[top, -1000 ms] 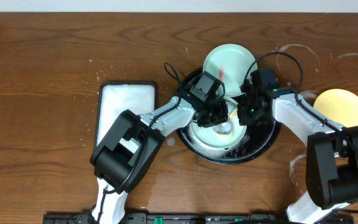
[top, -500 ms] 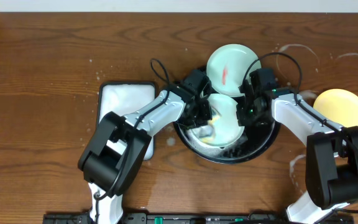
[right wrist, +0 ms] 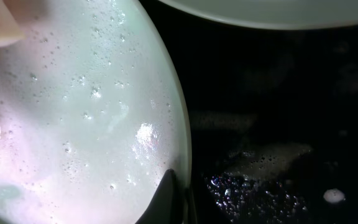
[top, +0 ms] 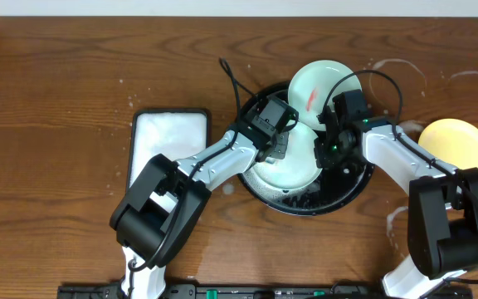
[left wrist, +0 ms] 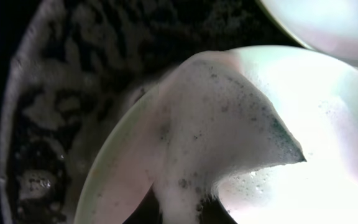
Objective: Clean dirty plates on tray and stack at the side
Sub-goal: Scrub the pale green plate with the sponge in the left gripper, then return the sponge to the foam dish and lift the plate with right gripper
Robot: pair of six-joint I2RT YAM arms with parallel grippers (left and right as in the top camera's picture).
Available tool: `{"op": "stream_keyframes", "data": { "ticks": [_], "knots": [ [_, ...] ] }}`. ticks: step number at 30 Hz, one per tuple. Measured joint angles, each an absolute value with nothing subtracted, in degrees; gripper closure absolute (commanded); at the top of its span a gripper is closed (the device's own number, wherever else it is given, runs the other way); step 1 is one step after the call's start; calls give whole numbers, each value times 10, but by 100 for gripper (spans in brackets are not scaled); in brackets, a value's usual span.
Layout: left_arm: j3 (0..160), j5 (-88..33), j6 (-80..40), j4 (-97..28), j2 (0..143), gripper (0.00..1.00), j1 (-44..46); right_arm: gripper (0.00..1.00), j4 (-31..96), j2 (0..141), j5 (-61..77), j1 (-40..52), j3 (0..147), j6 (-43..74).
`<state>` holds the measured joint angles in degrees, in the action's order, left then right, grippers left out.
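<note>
The black tray (top: pixel 339 198) holds a soapy mint-white plate (top: pixel 295 170). My left gripper (top: pixel 281 146) is shut on a foam-covered sponge (left wrist: pixel 229 124) pressed on that plate (left wrist: pixel 328 174). My right gripper (top: pixel 325 152) is shut on the plate's right rim (right wrist: pixel 178 155); one dark finger lies over the edge. A second mint-white plate (top: pixel 320 86) with a red smear leans on the tray's far rim. The pale yellow plate (top: pixel 456 146) lies on the tabletop to the right.
A white rectangular dark-rimmed dish (top: pixel 168 154) stands left of the tray. Whitish soapy rings (top: pixel 397 71) mark the wood at the back right. Suds spot the tray floor (right wrist: pixel 272 162). Cables arch over the tray.
My left gripper swept left across the soapy plate, then back right and slightly farther. The smeared plate shifted a little to the right. The right gripper stayed put.
</note>
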<state>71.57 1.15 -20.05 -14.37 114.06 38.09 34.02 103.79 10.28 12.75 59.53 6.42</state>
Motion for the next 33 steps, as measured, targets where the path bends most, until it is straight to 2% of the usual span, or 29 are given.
{"op": "stream_keyframes", "data": {
  "ticks": [8,13,20,25,31,33],
  "knots": [
    [706,38,-177,-138,1121,93,375,99,340,1038,103,127,595,64],
    [700,75,-175,-182,1034,92,340,99,337,1038,100,127,595,61],
    [700,112,-180,-354,884,92,260,99,333,1039,96,127,596,55],
    [697,115,-199,-480,856,92,197,99,331,1039,94,127,596,54],
    [639,85,-211,-471,858,83,135,99,336,1023,83,131,594,54],
    [608,71,-212,-455,860,75,123,99,342,995,71,140,592,51]
  ]
}}
